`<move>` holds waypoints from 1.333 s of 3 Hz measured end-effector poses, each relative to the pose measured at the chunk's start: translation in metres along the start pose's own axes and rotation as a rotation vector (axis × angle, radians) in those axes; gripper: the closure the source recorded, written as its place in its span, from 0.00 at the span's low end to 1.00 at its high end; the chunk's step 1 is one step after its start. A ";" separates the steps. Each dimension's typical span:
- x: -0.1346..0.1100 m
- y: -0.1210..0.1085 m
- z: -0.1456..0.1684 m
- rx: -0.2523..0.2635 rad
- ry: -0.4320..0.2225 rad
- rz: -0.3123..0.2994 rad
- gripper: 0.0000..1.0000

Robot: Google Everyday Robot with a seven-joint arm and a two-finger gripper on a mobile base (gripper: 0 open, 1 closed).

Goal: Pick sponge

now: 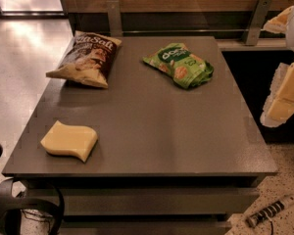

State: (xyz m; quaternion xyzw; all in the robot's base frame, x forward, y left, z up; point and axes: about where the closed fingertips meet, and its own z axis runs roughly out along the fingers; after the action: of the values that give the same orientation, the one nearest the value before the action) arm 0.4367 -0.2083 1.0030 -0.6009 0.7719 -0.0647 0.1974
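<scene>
So the pale yellow foam sponge with the wavy edges (69,141) is lying flat near the front-left corner of the dark grey tabletop (161,131), close to both the front and the left edge. Nothing is touching it.

The robot's gripper (279,67) hangs off past the right side of the tabletop, well apart from the sponge. Its padded yellowish fingers (285,94) look spread wide with nothing between them.

What could go wrong, imo: the sponge sits so near the corner that a sloppy touch-down could nudge it over the front or left lip onto the floor. It's also soft foam, so pressing too hard might squash it and let it squirt out sideways. And the fingers are nearly the same colour as the sponge, which could confuse things.

Room-wise it looks fine. The whole middle stretch between gripper and sponge is bare. The brown and cream crinkly chip bag (85,58) lies at the back left, and the green snack bag (180,65) at the back middle. Both are well clear of a straight sweep across the front half.
</scene>
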 end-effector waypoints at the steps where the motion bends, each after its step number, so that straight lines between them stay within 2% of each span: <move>1: 0.000 0.000 0.000 0.000 0.000 0.000 0.00; 2: -0.006 0.003 0.006 -0.012 -0.060 0.002 0.00; 3: -0.012 0.015 0.046 -0.048 -0.222 -0.007 0.00; 4: -0.044 0.036 0.096 -0.086 -0.477 -0.019 0.00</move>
State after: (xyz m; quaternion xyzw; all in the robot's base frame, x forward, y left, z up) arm 0.4499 -0.1439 0.9129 -0.6144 0.6996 0.1100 0.3479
